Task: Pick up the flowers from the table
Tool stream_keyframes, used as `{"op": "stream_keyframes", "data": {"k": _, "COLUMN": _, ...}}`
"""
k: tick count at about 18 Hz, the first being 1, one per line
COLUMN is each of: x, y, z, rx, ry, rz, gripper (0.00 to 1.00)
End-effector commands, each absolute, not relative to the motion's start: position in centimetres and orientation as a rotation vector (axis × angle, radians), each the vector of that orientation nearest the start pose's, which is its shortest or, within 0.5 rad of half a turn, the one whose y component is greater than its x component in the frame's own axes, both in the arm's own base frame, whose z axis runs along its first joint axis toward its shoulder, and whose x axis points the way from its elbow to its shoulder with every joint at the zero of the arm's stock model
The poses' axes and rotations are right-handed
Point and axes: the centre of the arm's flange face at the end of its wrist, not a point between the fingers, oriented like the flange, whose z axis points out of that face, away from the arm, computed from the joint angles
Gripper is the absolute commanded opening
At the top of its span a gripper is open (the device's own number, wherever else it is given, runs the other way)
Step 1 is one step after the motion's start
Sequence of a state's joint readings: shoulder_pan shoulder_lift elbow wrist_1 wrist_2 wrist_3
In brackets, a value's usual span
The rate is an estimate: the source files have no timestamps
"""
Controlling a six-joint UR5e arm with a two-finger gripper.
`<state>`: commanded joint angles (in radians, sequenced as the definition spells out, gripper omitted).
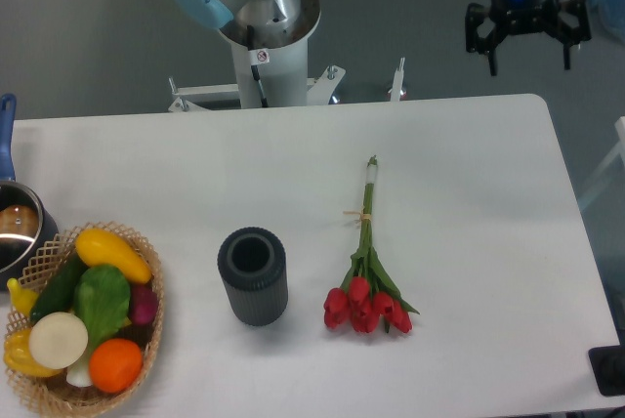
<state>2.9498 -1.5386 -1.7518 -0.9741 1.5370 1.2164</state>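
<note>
Gripper [528, 55] at about 1 o'clock in view, hanging off the far edge of the table [469, 145], over the grey floor. Fingers spread wide, nothing between them.

Flowers [366, 267] lie flat on the table, just right of centre, well apart from the gripper. Stems point to 12 o'clock, red heads to 6 o'clock; pale string tied round the stems partway up.

Dark ribbed vase [253, 275] stands upright near the blooms, at their 9 o'clock, not touching. Wicker basket [146, 340] of vegetables at 8 o'clock near the table corner; a pot [18, 228] just above it at the left edge
</note>
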Motion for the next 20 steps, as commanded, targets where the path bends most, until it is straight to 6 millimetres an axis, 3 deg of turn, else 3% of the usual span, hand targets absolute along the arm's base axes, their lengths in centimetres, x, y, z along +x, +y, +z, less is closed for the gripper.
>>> {"op": "stream_keyframes", "data": {"k": 10, "x": -47.2, "y": 23.9, "z": 47.3, "rx": -2.896, "ry": -0.218, "rz": 0.585, "gripper": 1.00}}
{"op": "stream_keyframes", "data": {"k": 15, "x": -46.9, "y": 24.3, "z": 45.9, "rx": -2.879, "ry": -0.247, "rz": 0.552, "gripper": 1.00}}
{"op": "stream_keyframes", "data": {"k": 20, "x": -47.3, "y": 26.3, "z": 43.1, "rx": -2.901, "ry": -0.227, "rz": 0.457, "gripper": 1.00}}
